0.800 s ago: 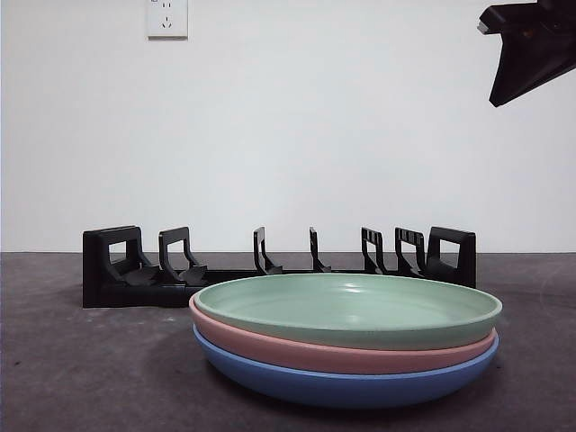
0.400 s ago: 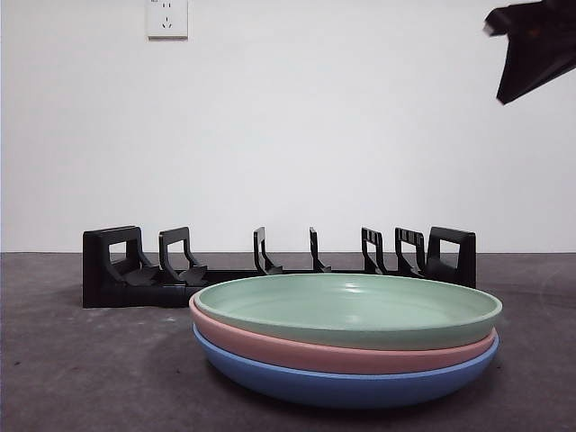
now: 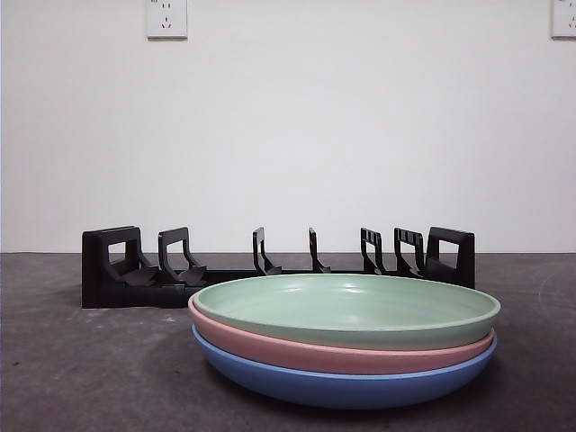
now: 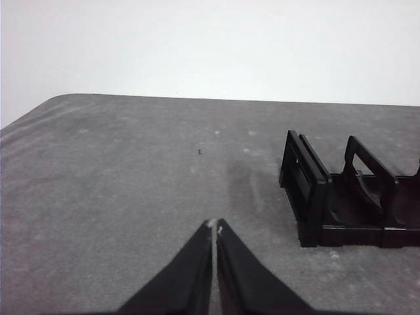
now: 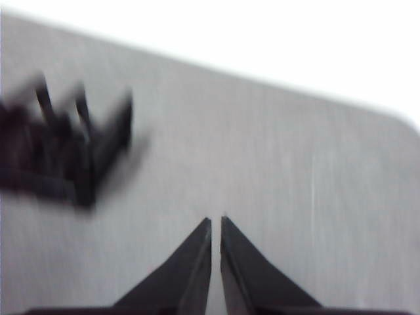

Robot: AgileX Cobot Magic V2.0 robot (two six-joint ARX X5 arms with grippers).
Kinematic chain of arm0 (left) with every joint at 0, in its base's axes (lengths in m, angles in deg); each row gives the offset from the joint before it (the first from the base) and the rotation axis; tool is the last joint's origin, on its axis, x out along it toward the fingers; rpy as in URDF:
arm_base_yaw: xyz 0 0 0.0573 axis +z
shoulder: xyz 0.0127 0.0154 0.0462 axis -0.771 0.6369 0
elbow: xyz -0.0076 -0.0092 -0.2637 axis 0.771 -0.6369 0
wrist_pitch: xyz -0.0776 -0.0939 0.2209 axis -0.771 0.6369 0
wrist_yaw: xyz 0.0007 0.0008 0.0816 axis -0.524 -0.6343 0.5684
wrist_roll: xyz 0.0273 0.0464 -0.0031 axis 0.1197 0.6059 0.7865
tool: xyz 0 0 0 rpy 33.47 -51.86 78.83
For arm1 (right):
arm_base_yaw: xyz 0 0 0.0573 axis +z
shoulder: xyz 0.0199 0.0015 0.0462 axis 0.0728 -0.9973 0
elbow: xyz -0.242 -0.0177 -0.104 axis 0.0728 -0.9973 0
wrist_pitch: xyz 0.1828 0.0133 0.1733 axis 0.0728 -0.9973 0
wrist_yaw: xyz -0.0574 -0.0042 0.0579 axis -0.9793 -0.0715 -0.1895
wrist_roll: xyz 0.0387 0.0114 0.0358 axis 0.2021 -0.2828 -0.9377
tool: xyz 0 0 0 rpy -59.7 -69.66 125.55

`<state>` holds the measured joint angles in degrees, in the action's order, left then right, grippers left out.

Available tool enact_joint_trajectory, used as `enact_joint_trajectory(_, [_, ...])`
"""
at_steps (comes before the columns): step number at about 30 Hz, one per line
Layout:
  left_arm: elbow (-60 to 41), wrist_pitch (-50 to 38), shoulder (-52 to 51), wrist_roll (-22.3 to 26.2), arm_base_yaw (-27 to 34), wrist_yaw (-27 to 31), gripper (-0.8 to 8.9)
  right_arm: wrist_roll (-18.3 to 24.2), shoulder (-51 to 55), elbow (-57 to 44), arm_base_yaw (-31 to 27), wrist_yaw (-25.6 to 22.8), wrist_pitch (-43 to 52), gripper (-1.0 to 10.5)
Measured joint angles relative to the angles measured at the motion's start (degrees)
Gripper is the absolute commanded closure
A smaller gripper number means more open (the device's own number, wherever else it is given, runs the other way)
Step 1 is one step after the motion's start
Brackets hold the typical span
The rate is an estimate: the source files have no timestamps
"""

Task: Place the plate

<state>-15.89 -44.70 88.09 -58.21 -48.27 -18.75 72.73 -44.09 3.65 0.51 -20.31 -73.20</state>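
While the dark arm tip that showed at the top corner is gone from my front view, the green plate (image 3: pixel 346 309) stays stacked on the pink and blue ones before the black rack (image 3: pixel 270 265). Left gripper (image 4: pixel 214 228) and right gripper (image 5: pixel 215 222) hang closed, empty.

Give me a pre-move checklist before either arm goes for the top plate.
1. Green plate on top of the stack, uncovered: ok.
2. Pink plate and blue plate nested flat beneath it: ok.
3. Black rack upright behind the stack, slots free: ok.
4. Left gripper shut, holding nothing, over bare table beside the rack's end: ok.
5. Right gripper shut, holding nothing: ok; its view is blurred, so exact position: cannot tell.
6. Jaws opened for a rim grasp: not ok.
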Motion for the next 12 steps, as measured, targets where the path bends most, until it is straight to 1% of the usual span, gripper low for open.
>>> enact_joint_trajectory(3, [0.0,0.0,0.0,0.0,0.0,0.0,8.06,-0.4,9.7,-6.1,-1.8,-0.6,-1.2,9.2])
enact_joint_trajectory(6, [0.0,0.0,0.0,0.0,0.0,0.0,8.05,-0.7,16.6,-8.6,-3.0,-2.5,-0.7,9.2])
enact_joint_trajectory(9, [0.0,0.1,0.0,0.0,0.0,0.0,8.06,-0.9,20.9,-9.2,-3.5,-3.7,-4.0,9.2])
enact_joint_trajectory(12, [0.0,0.1,0.0,0.0,0.0,0.0,8.06,-1.4,20.7,-9.2,-3.6,-4.3,-4.7,9.2])
